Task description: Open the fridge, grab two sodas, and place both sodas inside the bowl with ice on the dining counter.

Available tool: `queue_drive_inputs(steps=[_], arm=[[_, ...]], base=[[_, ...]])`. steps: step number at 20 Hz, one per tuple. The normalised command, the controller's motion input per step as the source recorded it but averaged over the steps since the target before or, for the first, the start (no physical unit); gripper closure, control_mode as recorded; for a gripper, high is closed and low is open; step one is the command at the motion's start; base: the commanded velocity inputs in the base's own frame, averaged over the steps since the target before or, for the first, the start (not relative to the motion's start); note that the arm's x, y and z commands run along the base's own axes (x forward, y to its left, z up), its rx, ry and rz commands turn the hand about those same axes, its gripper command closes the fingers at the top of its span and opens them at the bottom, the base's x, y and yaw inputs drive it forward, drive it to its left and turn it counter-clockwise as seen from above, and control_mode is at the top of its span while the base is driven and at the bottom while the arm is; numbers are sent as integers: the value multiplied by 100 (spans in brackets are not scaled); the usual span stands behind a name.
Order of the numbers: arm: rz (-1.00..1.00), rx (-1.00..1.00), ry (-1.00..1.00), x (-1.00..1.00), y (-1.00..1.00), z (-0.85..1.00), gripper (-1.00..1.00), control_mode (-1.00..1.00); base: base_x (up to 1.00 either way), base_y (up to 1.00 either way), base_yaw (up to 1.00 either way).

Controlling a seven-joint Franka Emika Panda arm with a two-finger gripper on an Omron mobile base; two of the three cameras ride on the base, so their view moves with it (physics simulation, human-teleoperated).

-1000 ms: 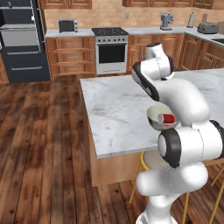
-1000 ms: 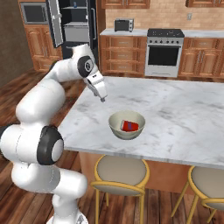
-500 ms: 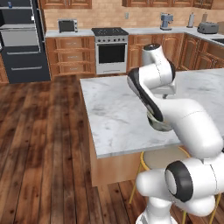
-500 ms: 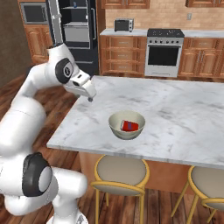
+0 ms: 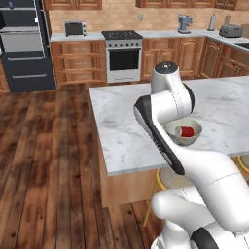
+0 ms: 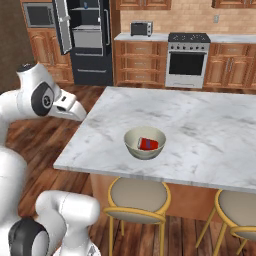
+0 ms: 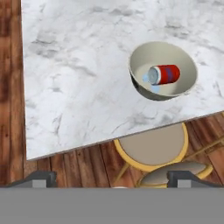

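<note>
Far left, the black fridge (image 6: 86, 40) stands with both doors open; the end effector (image 7: 111, 177), jaws spread wide and empty, hangs off the marbled desk (image 6: 210, 130), whose smooth round bowl (image 6: 145, 143) holds a red cylindrical soda (image 6: 148, 144), above yellow-legged stools (image 6: 136, 200).

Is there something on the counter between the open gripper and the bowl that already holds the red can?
Nothing visible. In the hand view the open gripper looks down past the counter edge; bare marble lies before the bowl, and the red can lies on its side inside.
</note>
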Motion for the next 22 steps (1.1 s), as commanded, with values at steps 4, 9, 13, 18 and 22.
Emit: queue_drive_inputs(steps=[4, 9, 13, 18, 22], arm=[[0, 2, -1, -75, 33, -20, -100, -100], [0, 0, -1, -69, 11, -38, -100, -100], [-1, -3, -9, -100, 8, -45, -100, -100], [-2, 0, -8, -89, -4, -20, -100, -100], [7, 4, -4, -71, -68, 5, -100, -100]], base=[[0, 0, 0], [0, 0, 0], [0, 0, 0], [0, 0, 0], [0, 0, 0]])
